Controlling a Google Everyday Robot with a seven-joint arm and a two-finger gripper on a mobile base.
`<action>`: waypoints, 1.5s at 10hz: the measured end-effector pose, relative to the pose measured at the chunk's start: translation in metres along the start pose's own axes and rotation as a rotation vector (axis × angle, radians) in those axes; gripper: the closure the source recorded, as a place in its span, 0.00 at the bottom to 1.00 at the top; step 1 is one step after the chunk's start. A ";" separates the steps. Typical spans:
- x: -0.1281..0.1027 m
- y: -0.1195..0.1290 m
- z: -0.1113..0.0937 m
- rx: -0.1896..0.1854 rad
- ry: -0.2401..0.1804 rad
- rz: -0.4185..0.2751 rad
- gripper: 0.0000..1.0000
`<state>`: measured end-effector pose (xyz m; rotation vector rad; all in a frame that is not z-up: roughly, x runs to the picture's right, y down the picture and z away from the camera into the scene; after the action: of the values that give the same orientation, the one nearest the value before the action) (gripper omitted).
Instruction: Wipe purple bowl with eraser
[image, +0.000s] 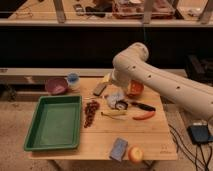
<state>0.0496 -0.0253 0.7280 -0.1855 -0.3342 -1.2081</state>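
The robot's smooth white tubular arm (155, 80) reaches in from the right and bends down over the middle of the pale wooden table (150, 136). Its hand (117, 101), a pale grey block with a dark round part on it, hangs well above the tabletop. It sits just right of the small dark grey rectangular eraser (100, 89) and left of the orange-red bowl (135, 89). I cannot tell whether the hand is wide or narrow, nor whether it holds anything.

The eraser lies flat on the wood, angled. The small round dull purple bowl (56, 85) stands at the table's far left corner, well apart from the hand. A pale blue cup (73, 80) stands just beside the bowl on its right.

A shallow green plastic tray (52, 122) with raised walls fills the left side. Beside it lies a lumpy dark red cluster (91, 113). Near the hand are a slim yellow banana (114, 113), a curved red piece (144, 116) and a black-handled tool (144, 106). At the near edge lie a flat blue-grey rectangular pad (119, 148) and a round yellow-orange fruit (135, 153), almost touching.
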 end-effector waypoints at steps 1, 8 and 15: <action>0.004 -0.011 0.007 -0.001 0.023 0.005 0.20; 0.030 -0.090 0.076 -0.045 0.060 -0.009 0.20; 0.034 -0.105 0.072 -0.117 0.076 -0.015 0.20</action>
<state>-0.0489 -0.0695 0.8034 -0.2383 -0.1994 -1.2471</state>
